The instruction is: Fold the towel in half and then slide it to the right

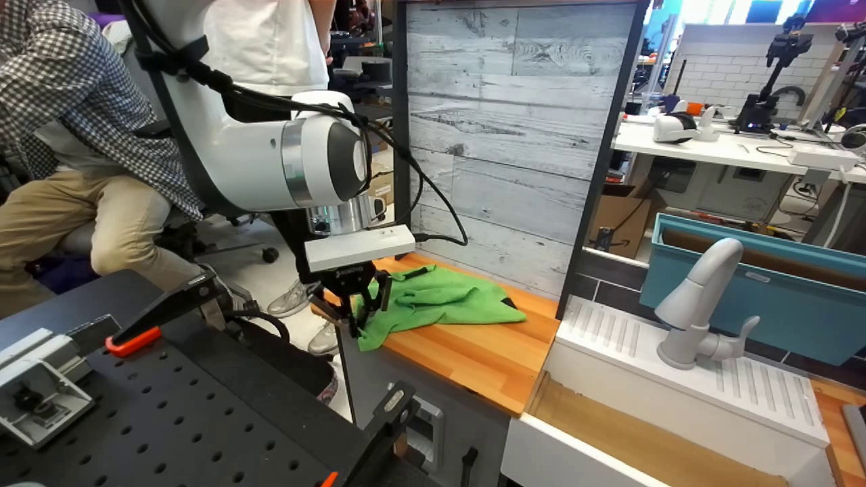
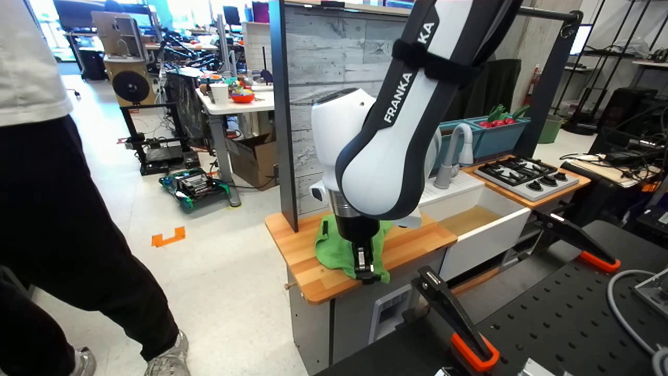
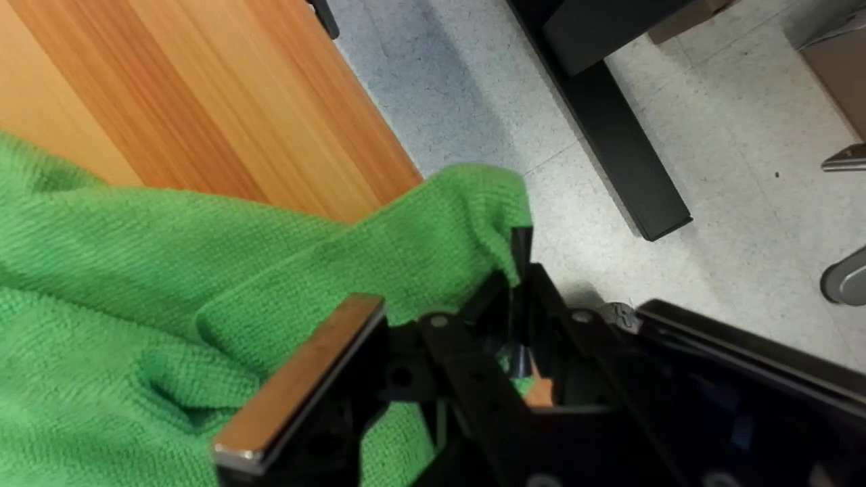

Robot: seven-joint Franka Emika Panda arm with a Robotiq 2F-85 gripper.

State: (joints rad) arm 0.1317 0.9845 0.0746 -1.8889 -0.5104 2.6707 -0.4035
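Wood table (image 1: 467, 355) carrying rumpled green towel (image 1: 453, 297) in both exterior views, one end (image 1: 370, 341) overhanging edge at gripper (image 1: 357, 330). Wrist view: fingers (image 3: 521, 245) clamping that end. Fold probably beginning, slide pending; next move calling for lifting, carrying end over.

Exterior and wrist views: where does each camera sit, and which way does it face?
An exterior view: raised near the black table, facing down on the counter and faucet; the arm enters top left.
An exterior view: raised, facing down past the arm to the towel, sink and stove; it enters from the top.
Wrist view: on the arm, facing down at the towel, counter edge and floor; gripper in the foreground.
Both exterior views share arm, towel, counter and sink.
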